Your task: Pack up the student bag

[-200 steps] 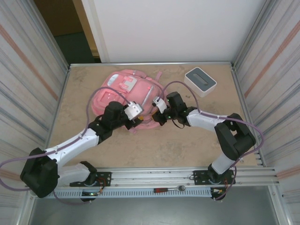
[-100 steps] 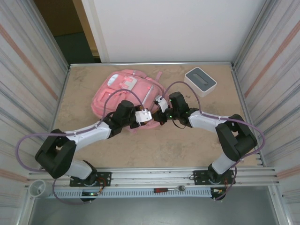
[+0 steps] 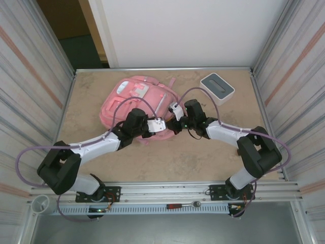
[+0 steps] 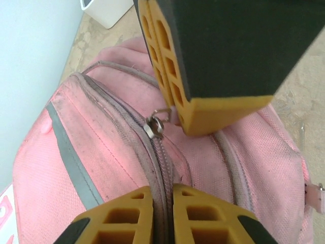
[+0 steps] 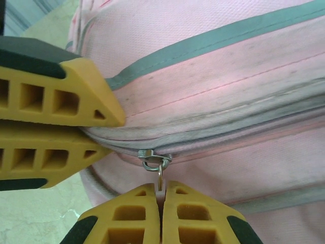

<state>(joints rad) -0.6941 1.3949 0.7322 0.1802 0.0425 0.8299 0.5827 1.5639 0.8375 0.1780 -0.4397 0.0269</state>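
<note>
The bag [image 3: 116, 108] is laid left of centre on the table [image 3: 177, 157]. Its zip pull [image 5: 159, 175] is pinched by the right gripper [image 5: 161, 195]; the zip seam [image 4: 161, 162], running leftward from it, is clamped by the left gripper [image 4: 162, 203].

From above, both wrists hide the student bag's [image 3: 129, 99] near edge. The zip pull's [image 5: 154, 161] tab disappears between the right gripper's [image 5: 162, 195] pressed-together pads; the white box [image 4: 109, 10] is cropped at top.
</note>
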